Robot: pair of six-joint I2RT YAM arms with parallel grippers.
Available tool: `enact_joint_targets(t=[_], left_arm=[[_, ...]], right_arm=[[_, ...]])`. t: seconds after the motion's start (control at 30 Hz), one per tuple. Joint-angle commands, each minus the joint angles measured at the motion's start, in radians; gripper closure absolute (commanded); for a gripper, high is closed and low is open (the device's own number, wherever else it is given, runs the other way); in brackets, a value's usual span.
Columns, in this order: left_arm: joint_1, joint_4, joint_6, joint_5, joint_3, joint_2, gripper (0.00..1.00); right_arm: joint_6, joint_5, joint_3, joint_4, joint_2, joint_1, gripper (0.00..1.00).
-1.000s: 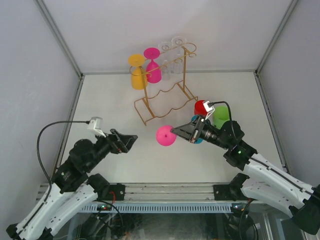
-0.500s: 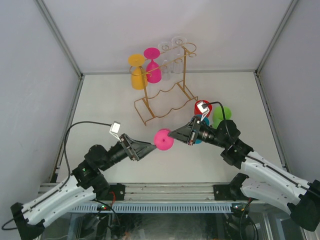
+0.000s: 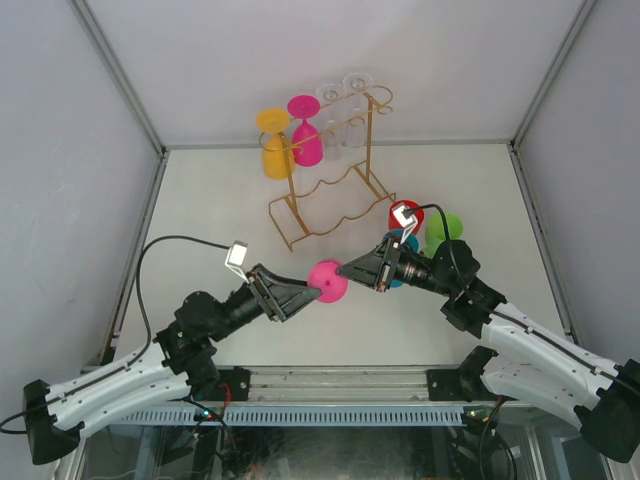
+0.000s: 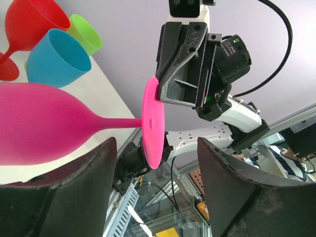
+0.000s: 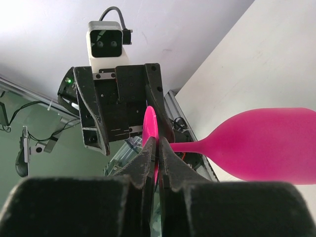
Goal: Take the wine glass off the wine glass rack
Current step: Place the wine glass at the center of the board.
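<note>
Near the table's middle, the right gripper, in from 4 o'clock, is clamped on the foot rim of a pink wine glass held upside down. The left gripper, from 7 o'clock, has its fingers spread at the foot end; contact is unclear. A label on the right wrist is too small to read. At 3 o'clock, coloured cups are partly hidden by that arm. At 12 o'clock stands the wine glass rack, hung with a yellow glass, a magenta glass and barely visible clear glasses.

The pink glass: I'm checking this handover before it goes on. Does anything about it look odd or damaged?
The pink glass hangs upside down in mid-air, pinched only by the edge of its foot in the right gripper. The left gripper stands open around it. That thin grip looks precarious. No crack or spill shows.
</note>
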Motion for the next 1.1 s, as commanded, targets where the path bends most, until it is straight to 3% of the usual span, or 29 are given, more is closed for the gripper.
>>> enact_joint_targets(t=[0.0,0.4,0.57,0.7,0.8,1.07], left_arm=[[-0.010,0.118,-0.006,0.001,-0.009,0.033,0.32],[-0.018,0.154,0.032,0.012,-0.023,0.034,0.59],[-0.018,0.150,0.045,0.020,-0.021,0.032,0.87],[-0.019,0.137,0.063,0.016,-0.022,0.025,0.97],[-0.020,0.129,0.078,0.015,-0.018,0.025,1.00],[-0.019,0.126,0.105,0.032,-0.009,0.021,1.00]], right_arm=[[-0.017,-0.019,0.005,0.066,-0.022,0.000,1.00],[-0.028,-0.016,0.004,0.033,-0.051,-0.005,1.00],[-0.030,-0.028,0.004,0.023,-0.052,-0.005,1.00],[-0.033,-0.053,0.004,0.027,-0.050,-0.005,1.00],[-0.037,-0.061,0.004,0.022,-0.052,-0.009,1.00],[-0.030,-0.180,0.022,0.007,-0.014,-0.031,0.83]])
